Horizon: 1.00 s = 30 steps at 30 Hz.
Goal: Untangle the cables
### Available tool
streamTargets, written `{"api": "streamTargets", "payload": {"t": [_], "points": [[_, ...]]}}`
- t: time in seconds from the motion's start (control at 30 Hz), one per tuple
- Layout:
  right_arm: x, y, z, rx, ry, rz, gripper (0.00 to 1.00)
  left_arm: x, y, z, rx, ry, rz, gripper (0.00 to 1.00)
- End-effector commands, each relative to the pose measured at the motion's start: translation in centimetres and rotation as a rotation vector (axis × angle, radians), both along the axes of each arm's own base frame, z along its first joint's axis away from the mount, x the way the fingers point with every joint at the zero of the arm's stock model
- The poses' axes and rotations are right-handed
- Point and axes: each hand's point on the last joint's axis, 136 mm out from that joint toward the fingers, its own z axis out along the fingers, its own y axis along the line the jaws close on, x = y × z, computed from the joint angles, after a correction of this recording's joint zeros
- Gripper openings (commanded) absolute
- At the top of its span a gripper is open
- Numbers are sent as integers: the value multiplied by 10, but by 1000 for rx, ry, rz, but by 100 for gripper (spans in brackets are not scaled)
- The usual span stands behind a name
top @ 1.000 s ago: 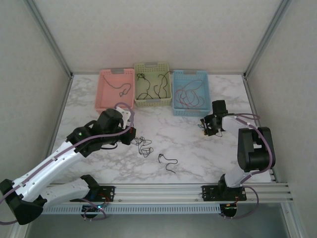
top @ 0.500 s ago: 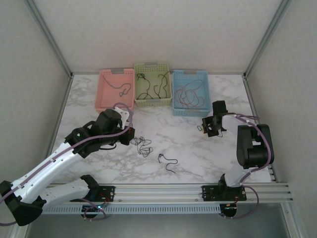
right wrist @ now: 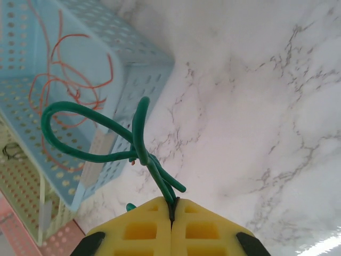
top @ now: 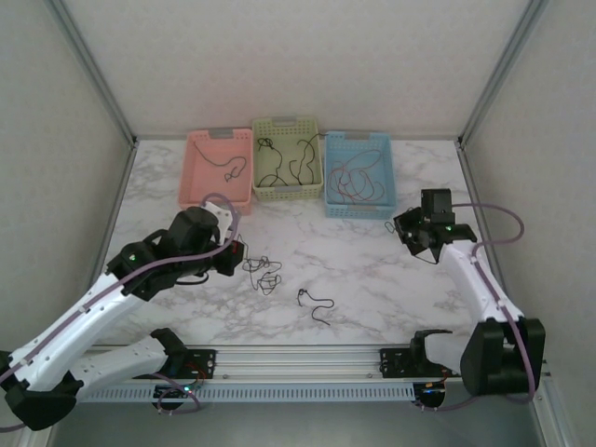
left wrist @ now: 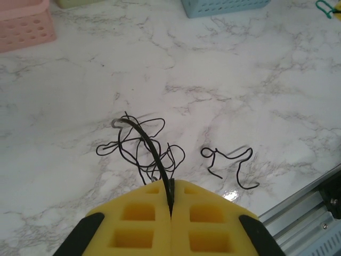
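Left gripper: jaws pressed together, pinching one black strand that arches up out of the black tangle. The tangle lies on the table in front of that arm. A separate black cable lies loose just right of it, apart from the knot.

Right gripper: jaws shut on the green cable, which hangs looped and twisted, held above the table beside the blue basket.

Risks, left first:
- A pull on the single strand may cinch the knot or drag the whole clump along. The wire is hair-thin, so it may also slip from the pads.
- The tangle could sweep into the loose cable and snag it.
- The green cable is gripped near one end. It could slide out, or its loop could catch the blue basket's wall.

Surface is white marble-pattern table, smooth, so the wires will likely skid. At the back stand the pink basket, the pale green basket, then the blue basket, which holds red-orange cables. White textured walls with aluminium posts enclose the table.
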Motion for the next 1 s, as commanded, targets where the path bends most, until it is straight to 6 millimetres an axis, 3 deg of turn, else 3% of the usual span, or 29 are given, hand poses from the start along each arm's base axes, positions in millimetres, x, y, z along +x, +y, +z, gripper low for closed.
{"api": "streamTargets", "payload": {"t": [0.0, 0.07, 0.27, 0.43, 0.73, 0.87, 0.9, 0.97], "points": [[-20, 5, 0, -60, 0, 138, 0, -9, 23, 11, 44, -32, 24, 0], [-17, 22, 21, -64, -82, 233, 0, -12, 31, 10, 60, -40, 42, 0], [-1, 102, 96, -111, -409, 601, 0, -17, 47, -6, 87, -51, 82, 0], [20, 178, 122, -122, -483, 794, 0, -20, 45, -7, 54, -72, 64, 0], [83, 334, 124, -126, -530, 1010, 0, -20, 48, -5, 37, -98, 72, 0], [113, 389, 108, -126, -526, 1045, 0, -20, 49, -5, 41, -100, 79, 0], [111, 412, 102, -133, -528, 1077, 0, -20, 49, -5, 40, -101, 79, 0], [121, 430, 91, -150, -523, 1081, 0, -20, 49, -4, 37, -103, 77, 0]]}}
